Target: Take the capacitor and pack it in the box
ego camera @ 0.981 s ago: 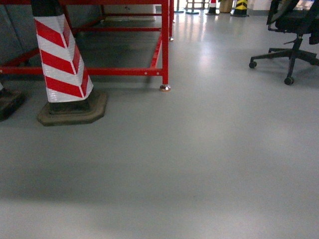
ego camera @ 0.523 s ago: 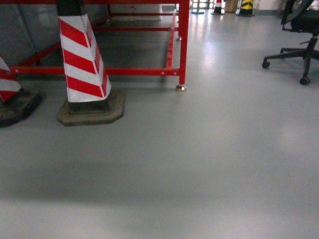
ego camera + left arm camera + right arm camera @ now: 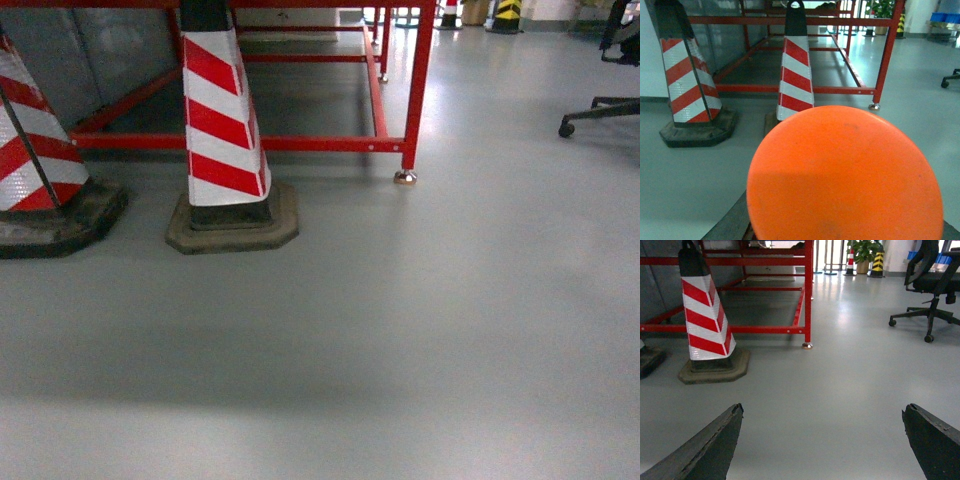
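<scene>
No capacitor or box showing anywhere yet, so can't tell direction or nearer arm. Just facing floor (image 3: 400, 330), striped cones (image 3: 225, 120), red frame (image 3: 415, 90). Right end effector (image 3: 822, 440) gaping open; left one hiding behind orange disc (image 3: 845, 175), can't tell.

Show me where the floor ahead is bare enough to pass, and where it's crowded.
Bare grey floor runs across the near and right side, bordered by the red frame's foot and the office chair base at far right. The left is crowded: two striped cones stand before the red frame. Right gripper open over bare floor.
</scene>
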Tool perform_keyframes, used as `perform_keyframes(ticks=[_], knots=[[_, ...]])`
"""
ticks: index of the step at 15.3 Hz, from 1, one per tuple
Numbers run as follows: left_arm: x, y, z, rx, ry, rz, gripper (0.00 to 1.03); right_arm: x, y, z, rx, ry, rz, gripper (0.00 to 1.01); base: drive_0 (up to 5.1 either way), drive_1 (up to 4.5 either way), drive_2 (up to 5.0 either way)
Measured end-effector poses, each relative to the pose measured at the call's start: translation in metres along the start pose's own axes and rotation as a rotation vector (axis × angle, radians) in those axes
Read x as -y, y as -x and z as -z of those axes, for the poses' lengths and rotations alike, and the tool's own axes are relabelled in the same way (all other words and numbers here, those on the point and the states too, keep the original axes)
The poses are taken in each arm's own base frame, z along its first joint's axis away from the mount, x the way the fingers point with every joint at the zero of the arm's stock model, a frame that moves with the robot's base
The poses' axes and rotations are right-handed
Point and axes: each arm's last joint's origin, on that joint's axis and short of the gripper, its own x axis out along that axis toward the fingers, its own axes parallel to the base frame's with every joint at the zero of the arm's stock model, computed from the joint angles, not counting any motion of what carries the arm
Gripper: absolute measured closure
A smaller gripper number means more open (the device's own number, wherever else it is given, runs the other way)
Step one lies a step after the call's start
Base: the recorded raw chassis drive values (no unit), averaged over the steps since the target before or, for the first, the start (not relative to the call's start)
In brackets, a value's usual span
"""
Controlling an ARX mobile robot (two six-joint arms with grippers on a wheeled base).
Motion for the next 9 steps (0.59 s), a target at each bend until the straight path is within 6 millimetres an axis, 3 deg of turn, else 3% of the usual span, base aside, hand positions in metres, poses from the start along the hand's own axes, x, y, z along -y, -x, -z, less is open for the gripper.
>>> perform_keyframes(ticks=[9], knots=[[0.0,0.0,-0.0001,0.002,0.0,0.0,0.59,0.0,0.0,0.0,0.0,0.0,0.0,0.03,-5.0,2.42,2.4]])
